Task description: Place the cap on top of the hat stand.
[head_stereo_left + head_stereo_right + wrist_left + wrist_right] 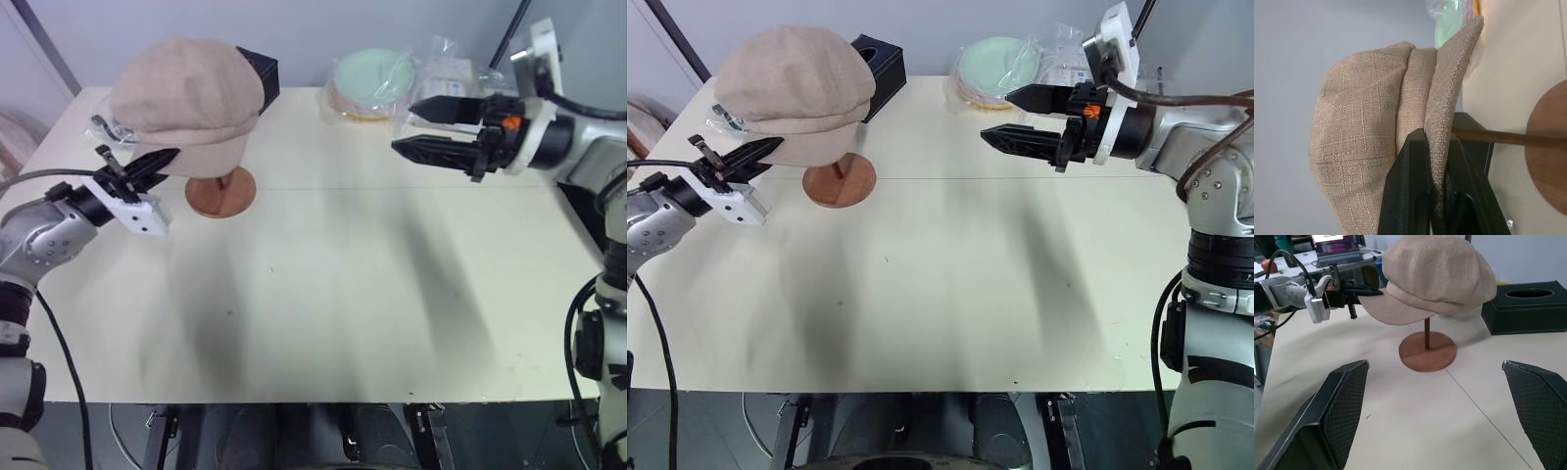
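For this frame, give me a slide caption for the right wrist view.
Cap sits on the hat stand, left gripper at its brim.

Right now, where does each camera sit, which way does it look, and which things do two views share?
Left eye view: on the head, looking forward and down over the table; both arms show.
Right eye view: the same scene from beside it, with the left gripper and right gripper.
Left wrist view: along the left fingers, which straddle the brim of the cap.
Right wrist view: between open fingers, toward the hat stand and black tissue box.
Shared: the cap on the stand appears in all four views.
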You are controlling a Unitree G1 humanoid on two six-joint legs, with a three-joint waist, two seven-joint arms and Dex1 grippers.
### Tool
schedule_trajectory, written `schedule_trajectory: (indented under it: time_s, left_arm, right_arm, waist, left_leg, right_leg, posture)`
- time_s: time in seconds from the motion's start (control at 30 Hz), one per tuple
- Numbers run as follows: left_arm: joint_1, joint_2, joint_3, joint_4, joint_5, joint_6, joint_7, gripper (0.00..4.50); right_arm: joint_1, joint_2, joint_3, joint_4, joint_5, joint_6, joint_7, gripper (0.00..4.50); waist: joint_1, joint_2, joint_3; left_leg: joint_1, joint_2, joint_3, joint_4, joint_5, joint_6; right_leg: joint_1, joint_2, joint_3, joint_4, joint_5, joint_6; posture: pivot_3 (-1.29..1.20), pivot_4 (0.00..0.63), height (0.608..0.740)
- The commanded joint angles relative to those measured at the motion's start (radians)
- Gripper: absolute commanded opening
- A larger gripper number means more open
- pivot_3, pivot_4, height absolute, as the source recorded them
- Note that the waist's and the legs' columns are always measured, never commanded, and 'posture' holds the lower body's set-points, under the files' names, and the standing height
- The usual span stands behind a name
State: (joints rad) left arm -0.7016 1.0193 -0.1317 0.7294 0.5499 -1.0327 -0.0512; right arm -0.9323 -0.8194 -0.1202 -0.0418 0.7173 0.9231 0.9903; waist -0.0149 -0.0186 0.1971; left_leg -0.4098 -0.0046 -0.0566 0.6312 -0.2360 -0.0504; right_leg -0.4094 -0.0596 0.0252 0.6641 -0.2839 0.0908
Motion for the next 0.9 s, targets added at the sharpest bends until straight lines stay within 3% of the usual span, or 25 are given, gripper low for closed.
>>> schedule_trajectory:
  time_s: [0.03,0.17,0.2,0.4,0.53,0.67,0.77,0.9]
  left_arm:
    - [-0.006,0.009,0.009,0.0,-0.055,-0.022,-0.041,2.01]
    - [0.008,0.026,0.02,-0.012,-0.084,-0.049,-0.073,4.1]
    - [0.014,0.034,0.026,-0.019,-0.082,-0.056,-0.072,4.43]
    - [0.148,0.111,0.101,-0.144,-0.116,-0.063,-0.079,4.43]
    - [0.399,0.167,0.257,-0.387,-0.309,0.083,-0.155,4.43]
    - [0.697,0.115,0.506,-0.764,-0.647,0.568,-0.302,4.43]
    - [0.858,0.081,0.699,-1.015,-1.039,1.071,-0.394,4.43]
    - [0.939,0.102,0.982,-1.115,-1.369,1.447,-0.584,4.43]
  right_arm:
    - [-0.036,-0.002,-0.016,-0.009,-0.001,-0.021,0.0,4.5]
    - [-0.039,-0.004,-0.013,-0.002,-0.006,-0.027,0.009,4.5]
    - [-0.04,-0.004,-0.011,0.0,-0.008,-0.029,0.011,4.5]
    - [-0.044,0.0,0.0,0.018,-0.021,-0.047,0.026,4.5]
    - [-0.043,0.002,0.011,0.044,-0.041,-0.074,0.047,4.5]
    - [-0.047,-0.004,0.019,0.082,-0.064,-0.104,0.076,4.5]
    - [-0.063,-0.006,0.029,0.125,-0.08,-0.121,0.107,4.5]
    - [-0.099,0.002,0.052,0.2,-0.112,-0.149,0.149,4.5]
  waist:
    - [0.0,0.0,0.0]
    - [-0.001,0.0,0.0]
    - [-0.001,0.0,0.0]
    - [-0.007,0.0,0.0]
    - [-0.009,0.0,0.0]
    - [-0.003,0.001,0.0]
    - [-0.003,0.0,0.0]
    - [-0.006,0.001,0.001]
  left_leg:
    - [0.0,0.0,0.0,0.0,0.0,0.0]
    - [0.0,0.0,0.0,0.0,0.0,0.0]
    - [0.0,0.0,0.0,0.0,0.0,0.0]
    - [0.0,0.001,0.0,0.0,0.0,0.0]
    - [0.0,0.003,0.0,-0.001,0.0,0.0]
    - [0.0,0.004,0.0,-0.001,0.0,0.0]
    - [0.0,0.004,-0.001,0.0,0.0,0.0]
    - [0.002,0.004,-0.001,0.0,0.0,0.0]
  right_leg:
    - [0.0,0.0,0.0,0.0,0.0,0.0]
    - [0.0,0.0,0.0,0.0,0.0,0.0]
    - [0.0,0.0,0.0,0.0,0.0,0.0]
    - [-0.001,0.0,0.0,0.0,0.0,0.0]
    - [-0.001,0.0,0.001,0.0,0.0,0.0]
    - [-0.001,-0.001,0.001,0.0,0.0,0.0]
    - [0.0,-0.001,0.0,0.0,0.0,0.0]
    - [0.001,0.0,0.0,0.0,0.0,-0.001]
  posture:
    - [0.0,0.15,0.74]
    - [0.0,0.15,0.74]
    - [0.0,0.15,0.74]
    - [0.0,0.15,0.74]
    - [0.0,0.15,0.74]
    - [0.0,0.15,0.74]
    - [0.0,0.15,0.74]
    - [0.0,0.15,0.74]
